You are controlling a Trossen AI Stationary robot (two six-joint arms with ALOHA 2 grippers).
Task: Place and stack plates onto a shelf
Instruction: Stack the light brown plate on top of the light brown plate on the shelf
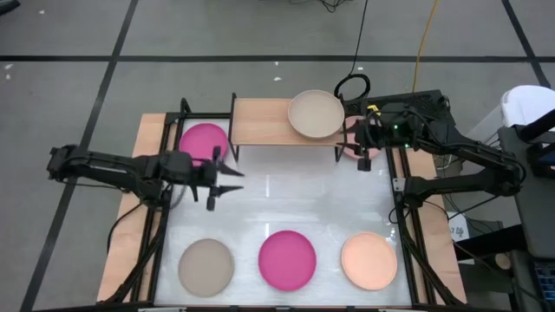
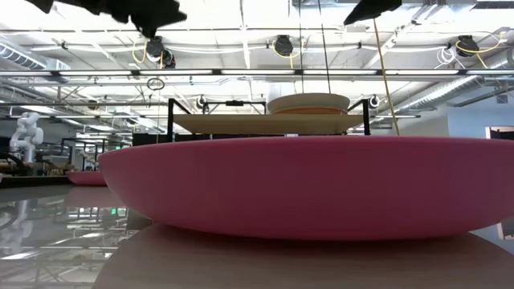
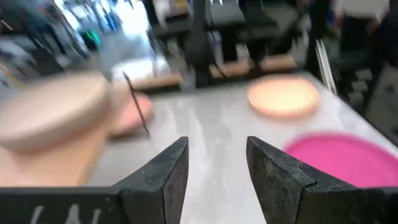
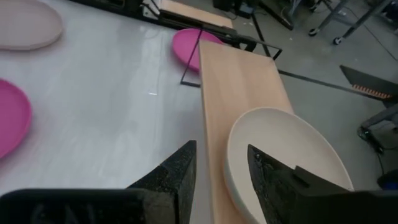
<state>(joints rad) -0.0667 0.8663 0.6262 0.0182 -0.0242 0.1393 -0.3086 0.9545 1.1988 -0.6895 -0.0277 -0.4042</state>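
One beige plate [image 1: 316, 113] flat on shelf [image 1: 260, 121] right end; both end effectors released: left [image 1: 227, 182], right [image 1: 362, 149].

Beige plate [image 1: 316, 114] atop wooden shelf [image 1: 260, 121], five plates on table

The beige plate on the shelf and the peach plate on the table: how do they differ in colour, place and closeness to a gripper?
The beige plate is pale cream; the peach plate is a warmer orange-pink. The beige plate sits raised on the shelf, at its right end; the peach plate lies on the white table in the near row. The right gripper is beside the beige plate, while neither gripper is near the peach one. Both are round, shallow and look alike in size.
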